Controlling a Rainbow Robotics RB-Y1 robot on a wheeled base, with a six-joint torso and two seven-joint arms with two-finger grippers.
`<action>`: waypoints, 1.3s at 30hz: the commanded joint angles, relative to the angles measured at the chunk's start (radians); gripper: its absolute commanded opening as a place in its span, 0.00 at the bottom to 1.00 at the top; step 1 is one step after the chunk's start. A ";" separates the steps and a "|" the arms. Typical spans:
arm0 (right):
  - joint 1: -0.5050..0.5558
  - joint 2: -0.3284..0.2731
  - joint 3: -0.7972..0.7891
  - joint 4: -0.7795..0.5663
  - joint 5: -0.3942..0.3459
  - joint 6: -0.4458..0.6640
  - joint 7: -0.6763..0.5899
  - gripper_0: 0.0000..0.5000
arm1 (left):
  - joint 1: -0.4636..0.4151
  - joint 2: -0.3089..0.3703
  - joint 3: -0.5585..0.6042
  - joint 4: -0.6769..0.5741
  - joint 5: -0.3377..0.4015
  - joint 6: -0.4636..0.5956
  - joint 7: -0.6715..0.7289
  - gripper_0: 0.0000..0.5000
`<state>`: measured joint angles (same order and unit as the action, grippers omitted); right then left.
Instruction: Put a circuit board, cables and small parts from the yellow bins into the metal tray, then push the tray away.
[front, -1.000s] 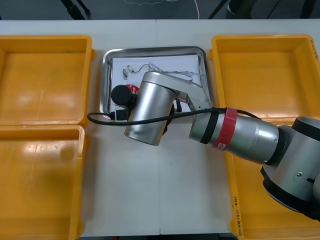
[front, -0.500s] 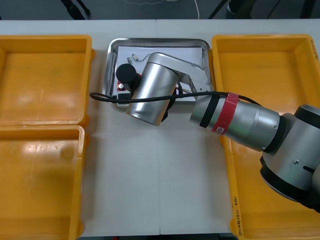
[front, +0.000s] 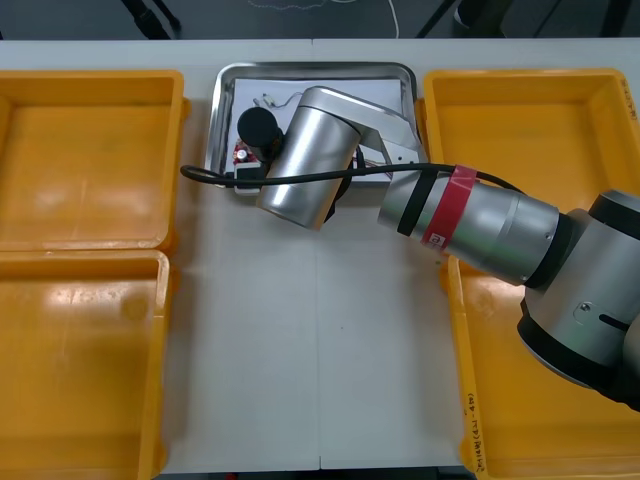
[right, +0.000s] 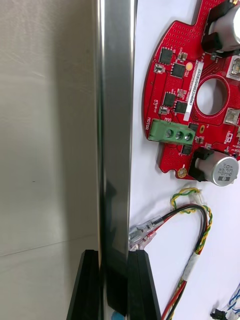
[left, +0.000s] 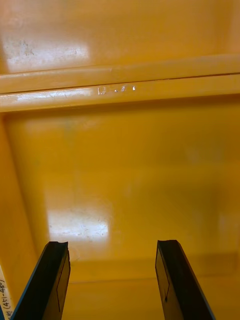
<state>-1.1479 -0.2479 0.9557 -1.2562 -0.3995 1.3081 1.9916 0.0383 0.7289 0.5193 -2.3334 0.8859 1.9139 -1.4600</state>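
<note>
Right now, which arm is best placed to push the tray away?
The right arm. The right gripper is shut on the rim of the tray, with the board and cables already inside. The left gripper hangs open over a bin, not at the tray.

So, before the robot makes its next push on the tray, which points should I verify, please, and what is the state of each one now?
1. Grip: the right claw clamps the rim of the metal tray: ok.
2. Load: the circuit board lies inside the tray: ok.
3. Wires: the red and yellow cable lies inside, with nothing over the rim by the claw: ok.
4. Presence of small metal parts in the tray: cannot tell.
5. Room ahead: only a narrow strip of table lies beyond the tray's far rim: not ok for a long push.
6. Other arm: the left claw is open over a yellow bin: ok.
</note>
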 joint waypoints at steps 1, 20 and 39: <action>-0.069 0.022 -0.029 0.023 -0.007 -0.041 0.027 0.00 | 0.029 -0.011 -0.010 -0.015 -0.010 0.006 0.078 1.00; -0.110 0.022 -0.029 0.116 0.004 -0.171 0.016 0.00 | 0.029 -0.011 -0.010 -0.015 -0.010 0.006 0.078 1.00; -0.110 0.022 -0.029 0.179 0.044 -0.286 0.006 0.00 | 0.029 -0.011 -0.010 -0.015 -0.010 0.006 0.078 1.00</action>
<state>-1.1972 -0.2446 0.9556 -1.0745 -0.3702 1.0386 1.9920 0.0383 0.7288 0.5193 -2.3334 0.8859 1.9139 -1.4599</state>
